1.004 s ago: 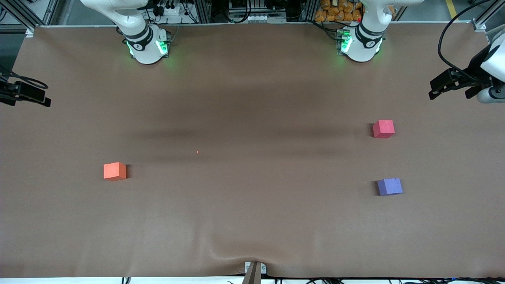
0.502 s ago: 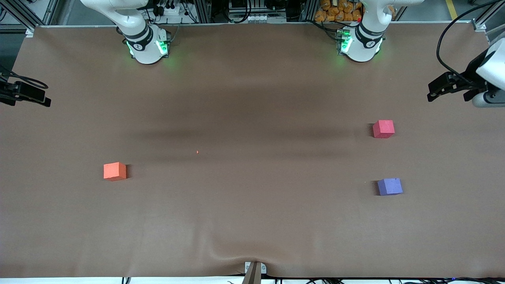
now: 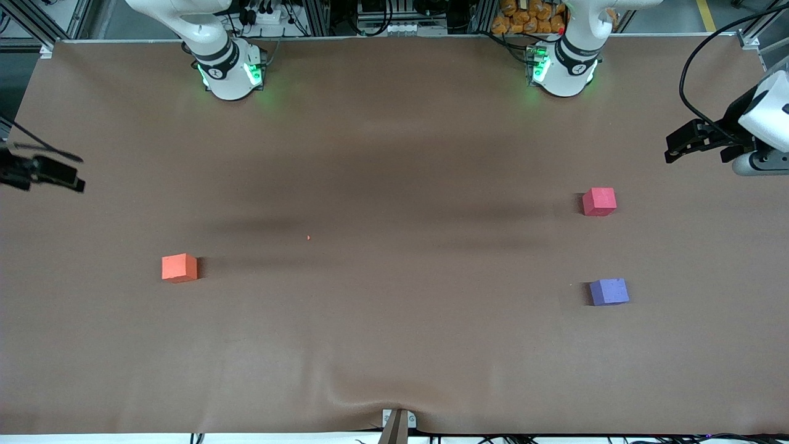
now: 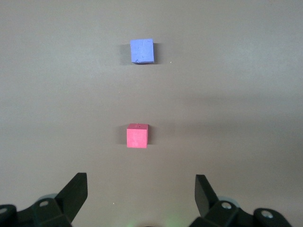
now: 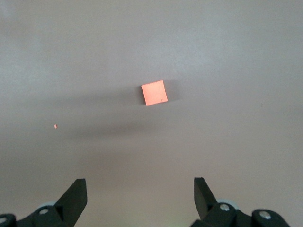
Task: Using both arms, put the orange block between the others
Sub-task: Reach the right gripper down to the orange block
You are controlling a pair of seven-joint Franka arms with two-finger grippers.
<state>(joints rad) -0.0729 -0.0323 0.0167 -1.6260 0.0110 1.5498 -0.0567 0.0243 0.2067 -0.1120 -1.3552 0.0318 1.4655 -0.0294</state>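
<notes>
The orange block (image 3: 179,267) lies alone on the brown table toward the right arm's end, and it also shows in the right wrist view (image 5: 154,92). The others stand toward the left arm's end: a pinkish-red cube (image 3: 599,201) (image 4: 137,135) and, nearer the front camera, a purple-blue cube (image 3: 609,291) (image 4: 142,50), with a gap between them. My right gripper (image 3: 65,179) (image 5: 139,191) hangs open and empty over the table's edge at its own end. My left gripper (image 3: 678,147) (image 4: 140,189) hangs open and empty over the table's other end, apart from both cubes.
A tiny orange speck (image 3: 308,237) lies on the table cover near the middle. The brown cover wrinkles near a small metal bracket (image 3: 398,422) at the front edge. Both arm bases (image 3: 229,73) glow green along the back edge.
The right gripper has slid lower in the front view along the table's end. The left gripper has crept slightly inward and lower. The three blocks have not moved.
</notes>
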